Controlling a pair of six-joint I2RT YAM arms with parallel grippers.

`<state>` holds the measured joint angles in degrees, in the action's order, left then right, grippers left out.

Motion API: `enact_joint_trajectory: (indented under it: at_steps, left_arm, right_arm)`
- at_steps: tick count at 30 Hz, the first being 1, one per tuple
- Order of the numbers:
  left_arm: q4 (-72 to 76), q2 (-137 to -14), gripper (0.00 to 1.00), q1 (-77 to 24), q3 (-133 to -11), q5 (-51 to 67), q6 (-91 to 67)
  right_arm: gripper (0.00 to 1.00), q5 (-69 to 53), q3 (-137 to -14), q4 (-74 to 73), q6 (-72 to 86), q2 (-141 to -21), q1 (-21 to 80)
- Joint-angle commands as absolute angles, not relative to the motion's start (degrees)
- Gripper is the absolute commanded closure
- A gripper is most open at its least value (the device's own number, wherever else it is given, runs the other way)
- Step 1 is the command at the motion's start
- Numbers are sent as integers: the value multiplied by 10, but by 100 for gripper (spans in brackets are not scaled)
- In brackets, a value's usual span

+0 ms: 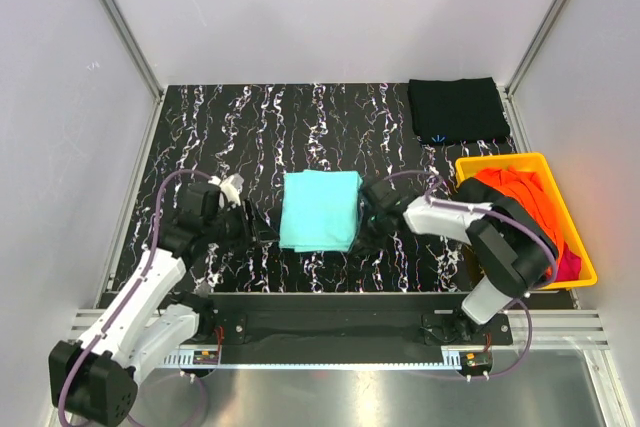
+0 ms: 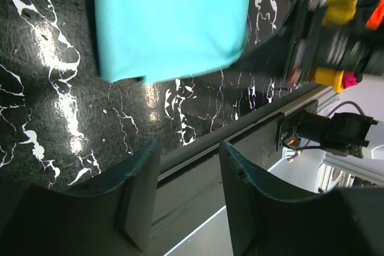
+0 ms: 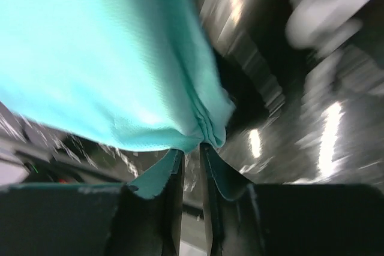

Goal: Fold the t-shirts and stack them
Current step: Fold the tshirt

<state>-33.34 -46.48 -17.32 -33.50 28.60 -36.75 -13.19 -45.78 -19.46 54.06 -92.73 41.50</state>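
Note:
A folded light teal t-shirt (image 1: 320,209) lies at the middle of the black marbled table. It also shows in the left wrist view (image 2: 174,19) and the right wrist view (image 3: 102,58). My right gripper (image 1: 368,219) is at its right edge. In the right wrist view its jaws (image 3: 192,148) are nearly closed, pinching the bunched near-right corner, which is lifted slightly. My left gripper (image 1: 252,222) is open and empty just left of the shirt (image 2: 189,145). A folded black t-shirt (image 1: 458,109) lies at the back right. An orange t-shirt (image 1: 520,197) and a magenta one (image 1: 570,265) lie in the bin.
The yellow plastic bin (image 1: 500,159) stands at the table's right edge, beside my right arm. White walls with metal frame posts close in the table on three sides. A black rail (image 2: 240,142) runs along the near edge.

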Motion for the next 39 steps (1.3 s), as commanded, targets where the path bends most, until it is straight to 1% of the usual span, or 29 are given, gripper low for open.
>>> enact_joint_trajectory:
  at_steps: [1, 2, 3, 5, 6, 8, 9, 12, 14, 15, 16, 17, 19, 22, 23, 24, 26, 27, 28, 29, 30, 31, 32, 33, 34, 35, 36, 39]
  left_arm:
    - [-323, -504, 50, -180, -380, 280, -338]
    - [-323, -514, 49, -183, -387, 281, -331]
    - [-323, -536, 48, -185, -393, 282, -325]
    - [-322, -566, 47, -187, -411, 283, -309]
    - [-323, -576, 47, -190, -425, 282, -302]
    - [-323, -605, 46, -200, -439, 276, -283]
    - [-324, -614, 46, -206, -452, 272, -277]
    - [-324, -655, 43, -248, -481, 237, -262]
    - [-323, -682, 43, -292, -500, 202, -248]
    - [-324, -709, 42, -307, -520, 192, -244]
    - [-324, -721, 41, -336, -530, 172, -230]
    - [-324, -735, 40, -351, -542, 160, -220]
    - [-325, -775, 39, -388, -571, 120, -192]
    - [-332, -822, 40, -402, -597, 98, -192]
    - [-337, -828, 41, -400, -601, 97, -201]
    - [-337, -832, 41, -399, -604, 112, -212]
    - [-315, -838, 41, -395, -601, 146, -247]
    - [-300, -839, 41, -394, -591, 179, -273]
    - [-285, -839, 41, -394, -583, 188, -293]
    - [-229, -837, 41, -391, -570, 202, -319]
    - [-188, -831, 41, -388, -526, 217, -351]
    - [-145, -822, 41, -379, -499, 226, -426]
    - [-52, -796, 41, -376, -470, 221, -465]
    - [-7, -783, 40, -374, -413, 194, -534]
    - [38, -769, 39, -374, -385, 180, -563]
    - [121, -755, 37, -374, -341, 168, -588]
    - [147, -754, 37, -374, -325, 141, -628]
    - [197, -766, 36, -370, -296, 108, -666]
  right_arm:
    - [76, -110, -509, -212, 452, -974, 328]
    - [76, -131, -529, -214, 435, -990, 280]
    - [76, -136, -582, -234, 419, -1008, 260]
    - [75, -143, -648, -263, 371, -1066, 208]
    - [74, -149, -717, -295, 343, -1086, 192]
    - [73, -153, -788, -343, 317, -1136, 155]
    - [69, -153, -845, -385, 293, -1146, 148]
    - [62, -151, -883, -432, 261, -1144, 130]
    - [54, -161, -865, -437, 251, -1106, 128]
    - [52, -164, -830, -436, 244, -1090, 128]
    - [46, -165, -809, -436, 242, -1053, 128]
    - [44, -170, -786, -437, 243, -1034, 127]
    - [41, -191, -710, -425, 250, -977, 128]
    - [39, -228, -610, -390, 287, -905, 128]
    - [39, -262, -587, -376, 296, -890, 127]
    - [38, -275, -548, -342, 314, -869, 128]
    - [37, -309, -513, -302, 328, -860, 128]
    - [37, -316, -508, -295, 339, -859, 128]
    - [37, -328, -506, -290, 344, -858, 128]
    - [37, -332, -501, -285, 348, -856, 128]
    - [37, -336, -498, -277, 354, -853, 128]
    - [37, -336, -497, -275, 355, -846, 128]
    - [37, -335, -498, -277, 354, -841, 127]
    - [36, -335, -498, -276, 350, -835, 128]
    - [37, -333, -497, -276, 349, -832, 127]
    - [36, -334, -494, -277, 349, -829, 128]
    - [36, -336, -492, -276, 349, -825, 128]
    - [36, -344, -483, -276, 349, -818, 128]
